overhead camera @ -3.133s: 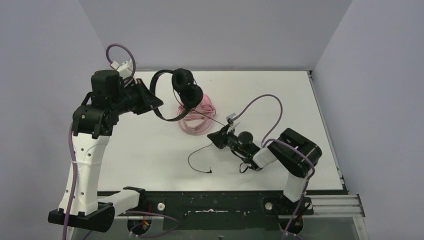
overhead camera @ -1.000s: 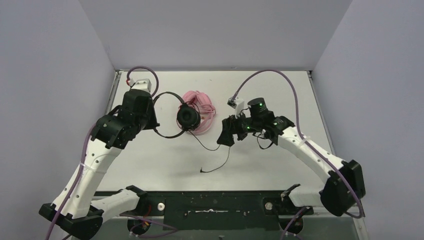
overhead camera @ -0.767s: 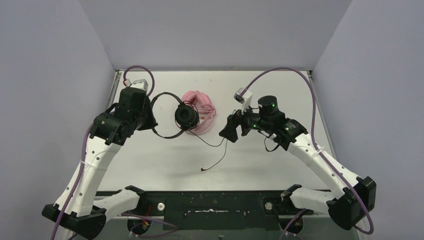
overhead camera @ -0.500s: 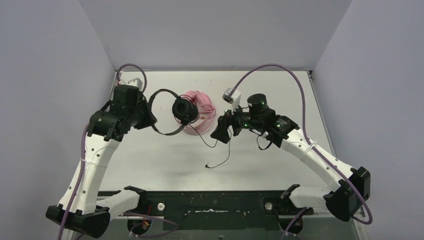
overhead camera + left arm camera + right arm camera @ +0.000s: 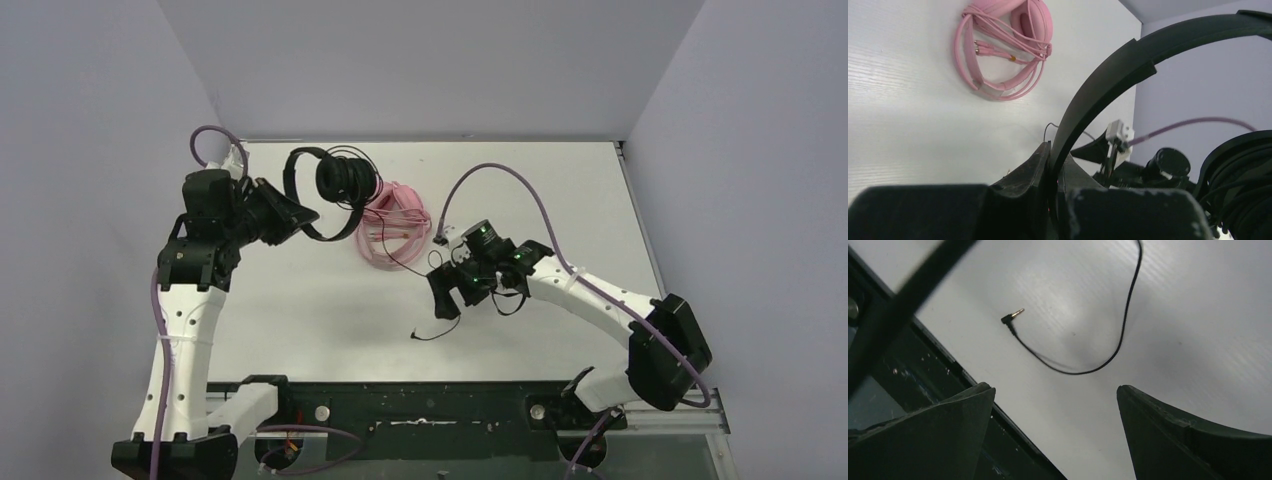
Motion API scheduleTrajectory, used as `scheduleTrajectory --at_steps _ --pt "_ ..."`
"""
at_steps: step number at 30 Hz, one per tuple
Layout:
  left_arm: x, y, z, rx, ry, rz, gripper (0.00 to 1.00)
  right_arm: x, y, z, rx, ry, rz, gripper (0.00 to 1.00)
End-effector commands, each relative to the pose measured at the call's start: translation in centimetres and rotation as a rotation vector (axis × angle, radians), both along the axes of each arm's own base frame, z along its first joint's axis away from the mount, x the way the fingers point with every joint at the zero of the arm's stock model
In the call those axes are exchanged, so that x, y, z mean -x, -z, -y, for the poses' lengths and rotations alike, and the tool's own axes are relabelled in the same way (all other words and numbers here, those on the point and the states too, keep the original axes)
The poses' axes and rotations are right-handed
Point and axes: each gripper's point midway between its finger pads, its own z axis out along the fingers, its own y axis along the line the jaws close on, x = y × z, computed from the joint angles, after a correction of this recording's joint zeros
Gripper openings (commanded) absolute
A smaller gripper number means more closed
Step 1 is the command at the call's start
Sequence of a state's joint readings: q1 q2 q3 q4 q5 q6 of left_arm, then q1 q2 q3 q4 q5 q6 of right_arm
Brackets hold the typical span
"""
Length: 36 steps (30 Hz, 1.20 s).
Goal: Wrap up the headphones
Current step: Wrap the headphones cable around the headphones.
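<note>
Left tool [image 5: 303, 213]: I had it clamped shut on the band of the black headphones [image 5: 343, 181], holding them up in the air.
Right tool [image 5: 445, 292]: its 2 fingers stood wide apart, holding nothing, low over the black cable [image 5: 1122, 332].
Plug [image 5: 1013, 317]: it lay loose on the surface [image 5: 300, 320], near the front edge.
Pink headphones [image 5: 395, 232]: they lay flat, mid-surface.
Feel: I judged the pair light and the band stiff. The cable looked thin, floppy and slippery.
Grab spot: I would pinch the cable a little above the plug and pull gently, as thin wire may snap.
</note>
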State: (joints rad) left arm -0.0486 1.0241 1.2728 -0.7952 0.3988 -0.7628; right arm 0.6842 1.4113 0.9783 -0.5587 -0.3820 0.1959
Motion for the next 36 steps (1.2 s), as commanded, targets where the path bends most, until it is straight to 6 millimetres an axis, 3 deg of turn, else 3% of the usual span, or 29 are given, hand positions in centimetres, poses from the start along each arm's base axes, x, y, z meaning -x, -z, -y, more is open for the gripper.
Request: scheduleTrajectory --at_steps 1,4,7,9,12,17,20,24,31,36 --pt "-3.0 -3.0 -3.2 0.045 -0.170 0.105 0.00 2.6 -1.8 -0.7 -0.017 -0.173 0.033 1.00" --pt "-4.7 -3.0 -6.0 0.059 -0.290 0.085 0.00 4.5 -2.1 -0.7 -0.044 -0.256 0.027 1.00" --pt "-6.1 -3.2 -6.7 0.112 -0.310 0.078 0.00 5.7 -2.7 -0.8 -0.074 -0.311 0.016 1.00" --pt "-6.5 -3.0 -6.7 0.080 -0.289 0.077 0.00 6.0 -4.7 -1.6 -0.148 -0.333 0.045 1.00" --pt "-5.6 -1.4 -7.4 -0.026 -0.285 0.048 0.00 6.1 -9.1 -2.9 -0.285 -0.383 0.150 1.00" --pt "-3.3 1.1 -6.6 -0.207 -0.197 0.012 0.00 0.5 -15.9 -3.3 -0.291 -0.231 0.448 1.00" --pt "-2.1 2.4 -5.0 -0.237 -0.140 -0.006 0.00 -2.4 -19.9 -5.6 -0.374 -0.202 0.577 1.00" --pt "-0.8 3.1 -3.1 -0.285 -0.083 -0.013 0.00 -4.5 -24.2 -8.5 -0.454 -0.180 0.681 1.00" --pt "0.3 3.6 -2.4 -0.361 -0.043 -0.020 0.00 -4.2 -26.3 -11.1 -0.470 -0.256 0.786 1.00" --pt "0.6 4.0 -1.8 -0.381 -0.016 -0.027 0.00 -2.9 -26.4 -12.5 -0.449 -0.321 0.840 1.00"
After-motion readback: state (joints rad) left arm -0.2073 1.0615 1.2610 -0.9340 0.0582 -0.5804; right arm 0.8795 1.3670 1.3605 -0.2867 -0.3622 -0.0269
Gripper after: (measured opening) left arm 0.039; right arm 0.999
